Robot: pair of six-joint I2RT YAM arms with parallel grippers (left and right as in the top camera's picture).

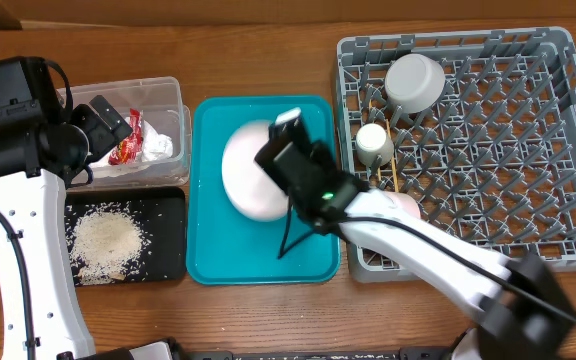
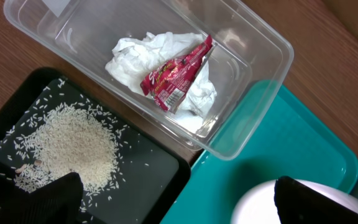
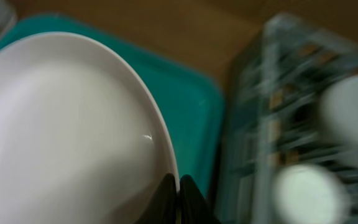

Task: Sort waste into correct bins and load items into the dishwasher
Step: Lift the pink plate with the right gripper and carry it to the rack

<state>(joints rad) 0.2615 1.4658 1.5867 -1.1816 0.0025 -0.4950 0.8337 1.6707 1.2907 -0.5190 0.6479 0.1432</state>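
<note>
The round pale pink plate (image 1: 246, 170) is over the teal tray (image 1: 208, 250); it also shows in the right wrist view (image 3: 61, 124). My right gripper (image 1: 278, 165) is shut on the plate's right rim (image 3: 179, 186). My left gripper (image 1: 108, 125) is open and empty (image 2: 179, 199), above the left part of the clear tub. The clear tub (image 1: 168, 95) holds the white napkin (image 2: 160, 68) and the red wrapper (image 2: 176, 74). The black tray (image 1: 168, 260) holds the rice crumbs (image 2: 67, 146). The grey dish rack (image 1: 528, 150) holds a bowl (image 1: 414, 82), the cream cup (image 1: 372, 140) and chopsticks (image 1: 393, 170).
The teal tray lies between the two bins and the rack, close to both. A pale round item (image 1: 405, 205) sits in the rack's front left, partly under my right arm. Bare wooden table runs along the front edge.
</note>
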